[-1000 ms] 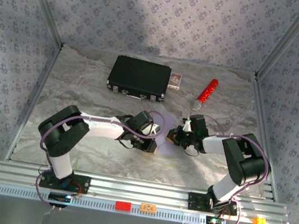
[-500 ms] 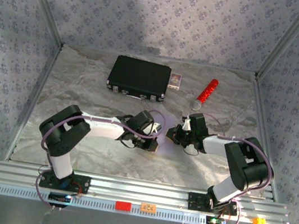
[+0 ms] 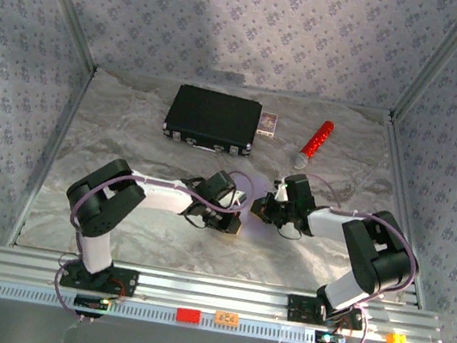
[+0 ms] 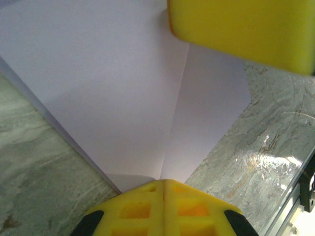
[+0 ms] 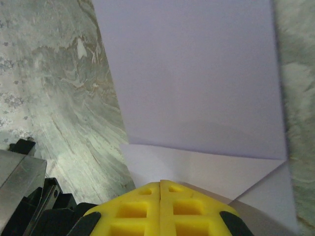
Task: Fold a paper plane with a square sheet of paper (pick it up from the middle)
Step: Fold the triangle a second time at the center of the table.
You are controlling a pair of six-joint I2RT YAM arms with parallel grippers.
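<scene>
1. Well, from above, the left gripper (image 3: 235,218) and the right gripper (image 3: 262,210) meet almost nose to nose on the near side of the black case (image 3: 212,119). They are off toward its right end and well apart from it. A sliver of the pale lilac sheet of paper (image 3: 252,194) shows between them.
2. That high view is too small to settle how the jaws stand, but the wrist cameras do show it.
3. On the left wrist camera, the left gripper (image 4: 164,183) has its yellow fingertips pressed together with no gap. The sheet of paper (image 4: 123,88) fans out from that seam, with a sharp crease running up from the tips, so this gripper is clenched on the paper.
4. The same view catches another yellow finger (image 4: 246,29), most likely the right gripper's, over the sheet's far edge.
5. On the right wrist camera, the right gripper (image 5: 160,184) is likewise clamped, its tips closed on a folded-over flap. A broad flat panel of the sheet (image 5: 197,73) stretches away over the marbled surface (image 5: 59,98).
6. I cannot tell whether the paper rests on the surface or is lifted.
7. Overhead, a small card box (image 3: 268,123) sits against the case's right end, and a red-and-silver cylinder (image 3: 314,143) lies tilted further right.
</scene>
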